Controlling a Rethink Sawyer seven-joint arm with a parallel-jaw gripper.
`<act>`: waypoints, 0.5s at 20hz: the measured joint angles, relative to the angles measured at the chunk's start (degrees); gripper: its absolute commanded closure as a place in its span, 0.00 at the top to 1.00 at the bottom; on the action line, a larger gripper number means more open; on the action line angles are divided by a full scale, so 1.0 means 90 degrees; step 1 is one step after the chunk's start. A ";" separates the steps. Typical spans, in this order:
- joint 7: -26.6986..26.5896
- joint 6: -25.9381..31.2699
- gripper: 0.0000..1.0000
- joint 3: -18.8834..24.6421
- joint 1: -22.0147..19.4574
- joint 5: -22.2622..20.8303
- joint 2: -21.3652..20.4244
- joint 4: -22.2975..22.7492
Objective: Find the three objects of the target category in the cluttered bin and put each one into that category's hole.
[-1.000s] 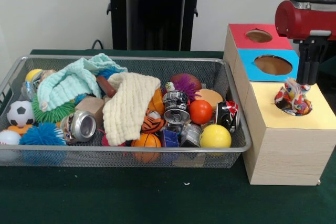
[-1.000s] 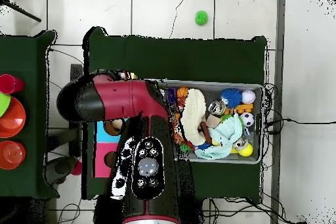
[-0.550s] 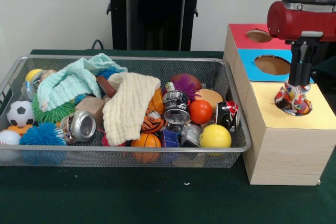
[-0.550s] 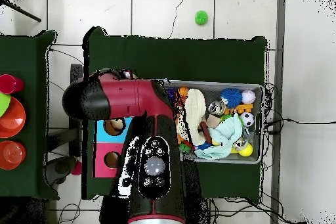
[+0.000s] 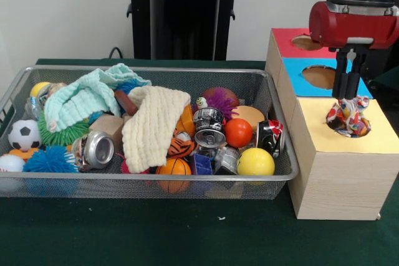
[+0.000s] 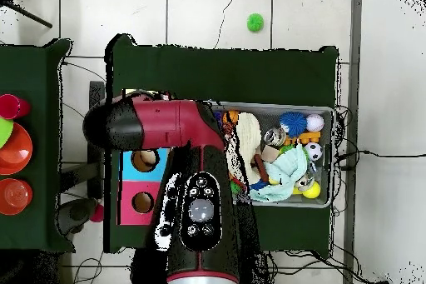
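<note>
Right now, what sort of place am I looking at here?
Probably a robotics lab set up for a sorting test. A red robot arm hangs over a wooden box with coloured holes, beside a wire bin crammed with balls, cans and cloths, all on a green-covered table.

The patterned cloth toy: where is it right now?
In the front view, the patterned cloth toy sits in the yellow hole of the wooden box, at right, directly below the gripper.

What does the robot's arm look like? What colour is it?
The arm is shiny dark red with black ends and joints, thick and rounded like a tube. On top sits a black panel with round buttons and a dial. Its hand is small and black with thin straight fingers.
</note>
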 measured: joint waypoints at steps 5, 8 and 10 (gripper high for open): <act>0.0000 0.0085 0.00 0.0008 0.0000 0.0105 0.0001 0.0036; 0.0000 0.0137 0.00 0.0012 0.0000 0.0167 0.0001 0.0051; 0.0000 0.0185 0.00 0.0014 0.0000 0.0208 0.0001 0.0053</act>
